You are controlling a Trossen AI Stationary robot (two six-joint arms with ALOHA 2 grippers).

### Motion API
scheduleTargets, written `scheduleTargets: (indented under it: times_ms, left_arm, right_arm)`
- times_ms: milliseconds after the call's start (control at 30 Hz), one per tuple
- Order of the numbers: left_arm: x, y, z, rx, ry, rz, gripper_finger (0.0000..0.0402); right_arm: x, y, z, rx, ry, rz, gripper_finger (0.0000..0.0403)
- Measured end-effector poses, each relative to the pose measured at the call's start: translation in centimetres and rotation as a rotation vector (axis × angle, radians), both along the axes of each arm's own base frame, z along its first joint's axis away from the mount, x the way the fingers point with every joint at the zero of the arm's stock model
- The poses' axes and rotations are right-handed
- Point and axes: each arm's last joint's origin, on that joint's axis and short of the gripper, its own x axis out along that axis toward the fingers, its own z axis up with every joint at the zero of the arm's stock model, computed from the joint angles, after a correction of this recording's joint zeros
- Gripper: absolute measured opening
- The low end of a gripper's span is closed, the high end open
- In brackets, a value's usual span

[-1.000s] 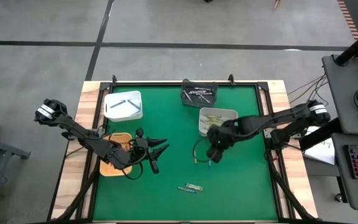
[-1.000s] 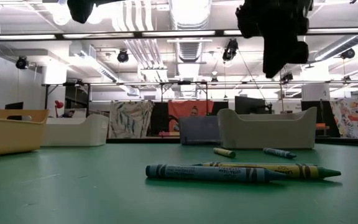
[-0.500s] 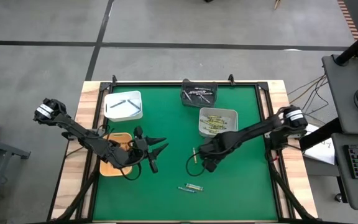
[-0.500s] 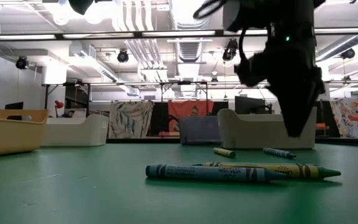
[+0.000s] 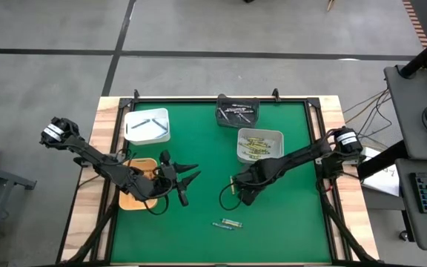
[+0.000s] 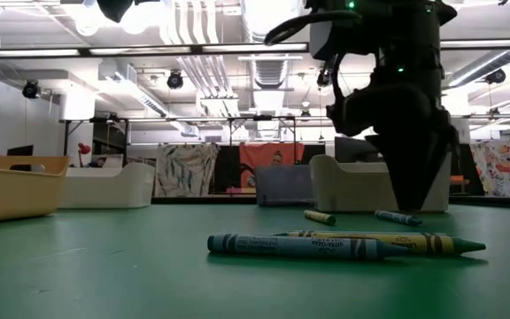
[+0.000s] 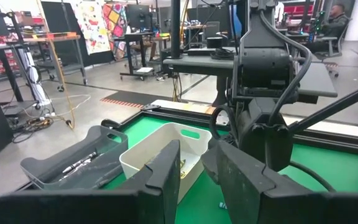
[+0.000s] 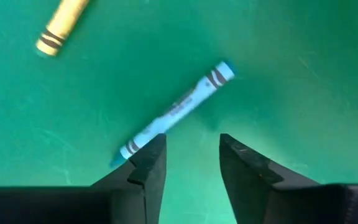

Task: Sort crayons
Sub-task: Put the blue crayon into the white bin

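A blue crayon (image 8: 176, 112) lies flat on the green table, with a yellow crayon (image 8: 64, 22) a little to its left. My right gripper (image 8: 191, 158) points down just above the blue crayon's pointed end, fingers open; whether one finger touches it I cannot tell. In the low view the gripper (image 6: 412, 202) stands over the blue crayon (image 6: 397, 217). Two more crayons (image 5: 228, 224) lie together nearer the front edge. My left gripper (image 7: 194, 171) waits level beside the orange tray (image 5: 128, 199), its fingers a narrow gap apart with nothing between them.
A white tray (image 5: 147, 126) stands at the far left, a dark grey tray (image 5: 237, 113) at the far middle, and a pale tray (image 5: 260, 145) with yellow crayons just beyond my right gripper. Bare green cloth lies between the arms and along the front edge.
My right gripper has come down from high beside the pale tray, ending low over the blue crayon. The crayons have stayed where they were.
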Motion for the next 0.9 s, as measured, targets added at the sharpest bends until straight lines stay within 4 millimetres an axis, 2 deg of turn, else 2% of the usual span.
scheduleTargets:
  times_ms: [333, 667, 900]
  left_arm:
    - [0.0, 0.0, 0.0, -0.001, 0.0, 0.0, 0.0087]
    - [0.0, 0.0, 0.0, -0.002, -0.001, 0.0, 0.0087]
    - [0.0, 0.0, 0.0, -0.017, -0.008, -0.001, 0.0087]
  right_arm:
    - [0.9, 0.1, 0.0, -0.008, -0.09, -0.016, 0.0155]
    - [1.3, 0.2, -2.2, -0.027, -0.025, 0.005, 0.0154]
    - [1.4, 0.2, -2.1, -0.023, -0.033, 0.041, 0.0117]
